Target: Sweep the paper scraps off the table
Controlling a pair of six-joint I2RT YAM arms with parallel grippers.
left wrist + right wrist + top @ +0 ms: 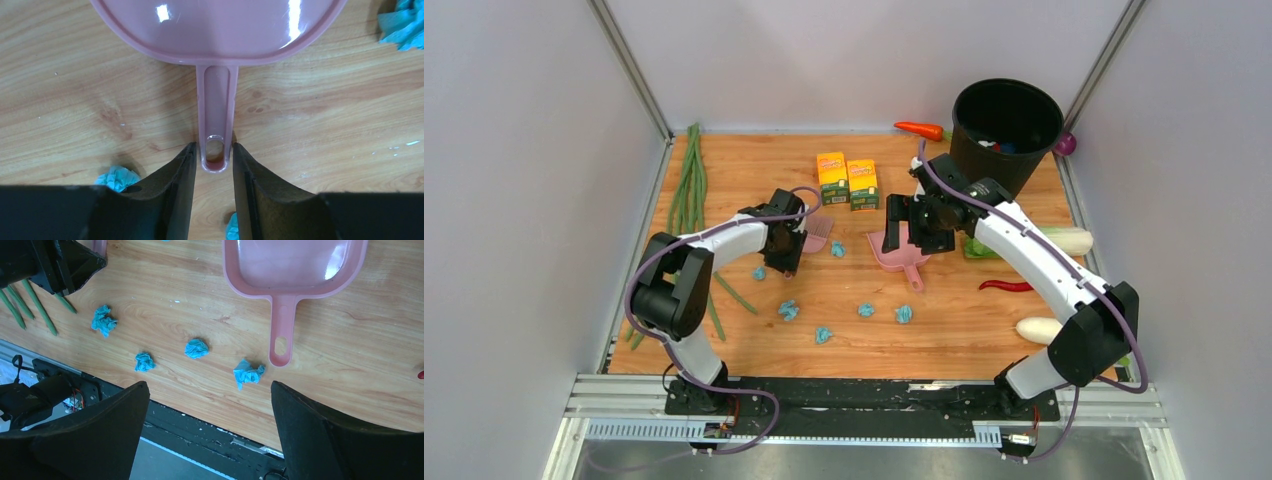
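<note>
Several light-blue paper scraps (788, 310) lie scattered over the wooden table (964, 340); the right wrist view shows some (196, 348) near the front edge. Two pink dustpans rest on the wood. My left gripper (786, 250) is low at the left pan (817, 232). Close up, its narrowed jaws (214, 145) flank the tip of that pan's handle (217, 110) with thin gaps either side, so it is open. Scraps (117, 177) lie beside its fingers. My right gripper (916, 222) hovers wide open and empty (209, 385) above the second dustpan (295, 265).
A black bucket (1007, 120) stands at the back right. Two yellow boxes (846, 182) sit mid-back. Green beans (689, 185) run along the left edge. A carrot (919, 130), red chili (1006, 286) and white radishes (1039, 328) lie on the right.
</note>
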